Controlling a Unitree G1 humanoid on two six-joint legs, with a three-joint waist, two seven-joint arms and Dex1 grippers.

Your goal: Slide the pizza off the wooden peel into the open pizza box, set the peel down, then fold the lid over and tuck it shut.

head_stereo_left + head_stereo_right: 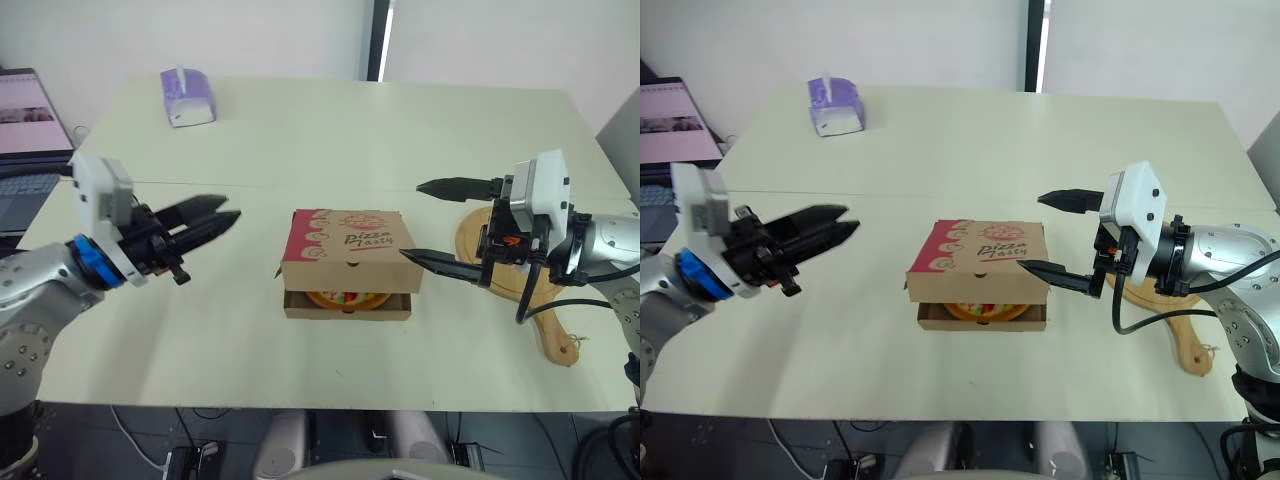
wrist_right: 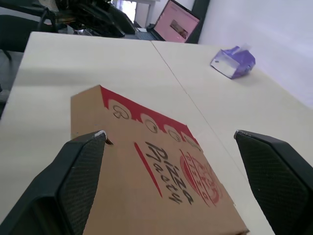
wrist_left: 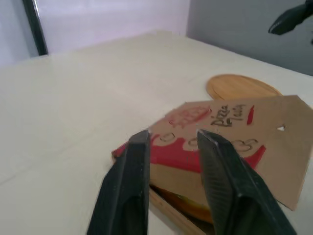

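Lid (image 1: pixel 345 240) looks untucked; the wide-open, empty right end effector (image 1: pixel 412 220) could shove the box (image 1: pixel 300 310) sideways. Left end effector (image 1: pixel 231 207) barely open, empty.

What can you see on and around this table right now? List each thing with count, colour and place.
table: one, cream, under everything
pizza box: one, brown with red print, table centre, lid down but gaping at the front
pizza: one, orange-topped, inside the box, seen through the front gap
wooden peel: one, light wood, flat on the table right of the box
tissue box: one, purple, far left of the table
laptop: one, dark, screen lit, beyond the table's left edge
left gripper: black fingers, narrowly open, left of the box
right gripper: black fingers, wide open, at the box's right side
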